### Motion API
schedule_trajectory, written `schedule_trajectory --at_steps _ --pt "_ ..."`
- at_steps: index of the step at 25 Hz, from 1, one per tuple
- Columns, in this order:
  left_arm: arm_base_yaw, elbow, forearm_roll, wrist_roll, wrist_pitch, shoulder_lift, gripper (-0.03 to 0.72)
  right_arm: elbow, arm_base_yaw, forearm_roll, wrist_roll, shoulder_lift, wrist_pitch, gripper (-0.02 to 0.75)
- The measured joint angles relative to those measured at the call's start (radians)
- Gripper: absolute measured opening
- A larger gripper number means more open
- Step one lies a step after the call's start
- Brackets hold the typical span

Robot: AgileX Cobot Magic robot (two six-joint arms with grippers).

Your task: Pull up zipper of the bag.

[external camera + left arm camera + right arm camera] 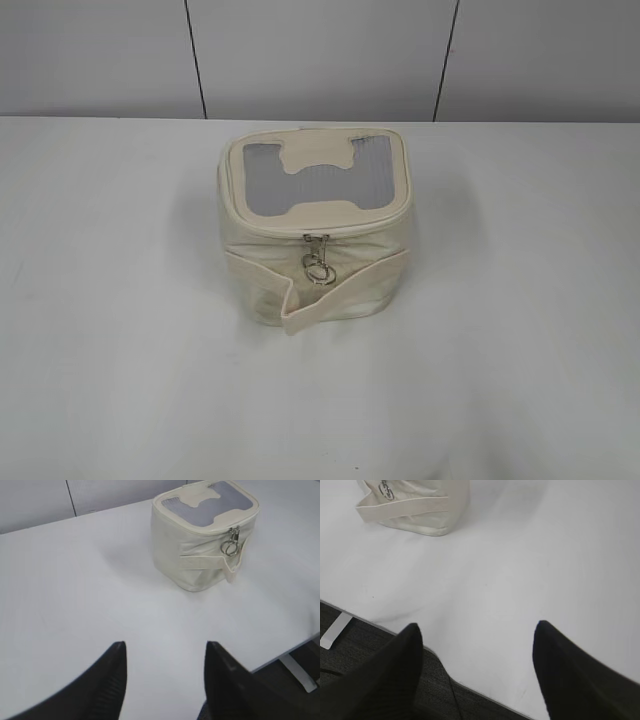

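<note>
Bag [315, 230] sits centre frame on the worktop [100, 300], zipper pull [318, 265] untouched; both grippers, left [165, 680] and right [477, 672], have wide, empty fingers, well apart from it.

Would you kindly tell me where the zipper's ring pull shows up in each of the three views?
Exterior view: ring pull at centre, hanging on the bag's near face under the lid seam.
Left wrist view: upper right, on the bag's right corner.
Right wrist view: top left edge, partly cropped.
Shared landmark: the cream strap just below the ring.
</note>
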Motion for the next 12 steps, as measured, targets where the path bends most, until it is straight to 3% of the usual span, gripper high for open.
schedule_trajectory --at_steps 12 --pt "0.010 0.001 0.009 -0.002 -0.009 0.000 0.242 0.000 -0.004 0.000 0.002 -0.002 -0.003 0.445"
